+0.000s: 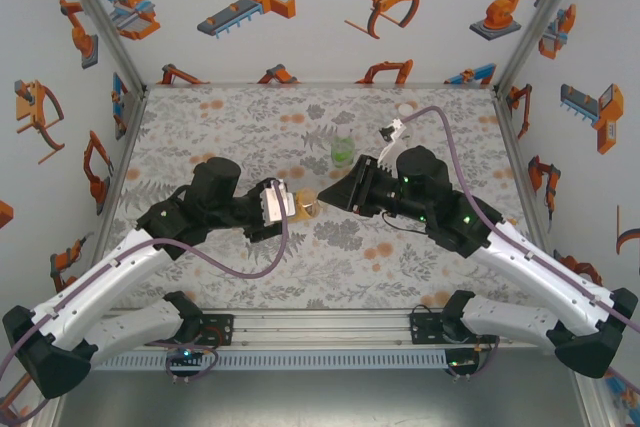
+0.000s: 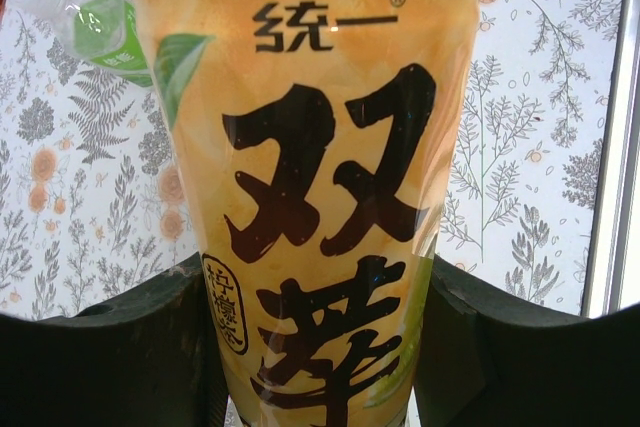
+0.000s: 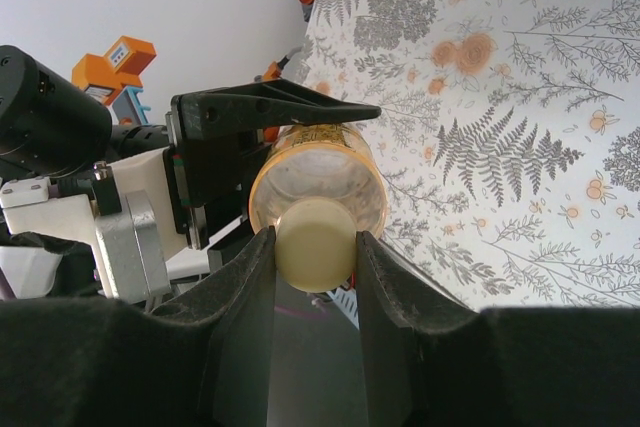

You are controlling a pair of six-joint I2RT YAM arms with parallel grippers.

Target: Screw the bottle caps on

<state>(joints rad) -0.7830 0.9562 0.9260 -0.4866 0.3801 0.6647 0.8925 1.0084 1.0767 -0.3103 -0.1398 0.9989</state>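
The amber bottle [image 2: 320,197] is held tilted, clamped in the left gripper [image 2: 318,347], so that the yellowish cap [image 3: 315,247], pinched by the right gripper [image 3: 315,237], can be turned onto its neck, seemingly already seated

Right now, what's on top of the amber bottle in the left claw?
A yellowish cap sits on the mouth of the amber bottle, pinched by the right claw. The neck threads under it are covered.
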